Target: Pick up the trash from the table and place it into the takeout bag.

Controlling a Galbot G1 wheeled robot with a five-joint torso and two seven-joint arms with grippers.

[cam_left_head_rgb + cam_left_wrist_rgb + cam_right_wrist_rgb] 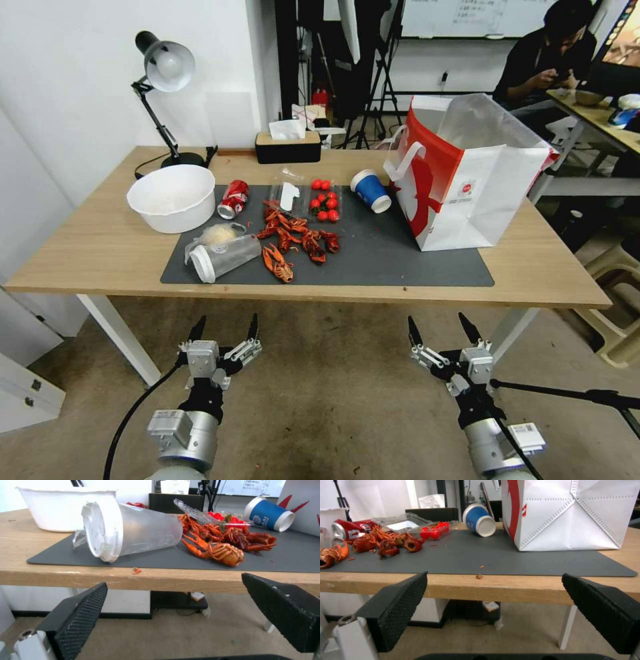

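Observation:
On the table [100, 247] a dark mat [400, 260] carries the trash. A clear white-lidded cup [223, 257] [133, 532] lies on its side, with a clear plastic bag with something tan in it [217, 235] just behind it. A red soda can [233, 199] [348, 530] and a blue paper cup [371, 191] [480, 521] are tipped over farther back. The takeout bag [467, 177] [573, 515] stands open at the mat's right end. My left gripper [227, 320] [174, 580] and right gripper [437, 320] [494, 576] hang open and empty, below and in front of the table's near edge.
Red crayfish shells [293, 240] and a clear box of tomatoes [323, 199] litter the mat's middle. A large white bowl [173, 197] sits at the left, with a desk lamp [163, 73] and a tissue box [288, 145] at the back. A stool [620, 320] stands right of the table.

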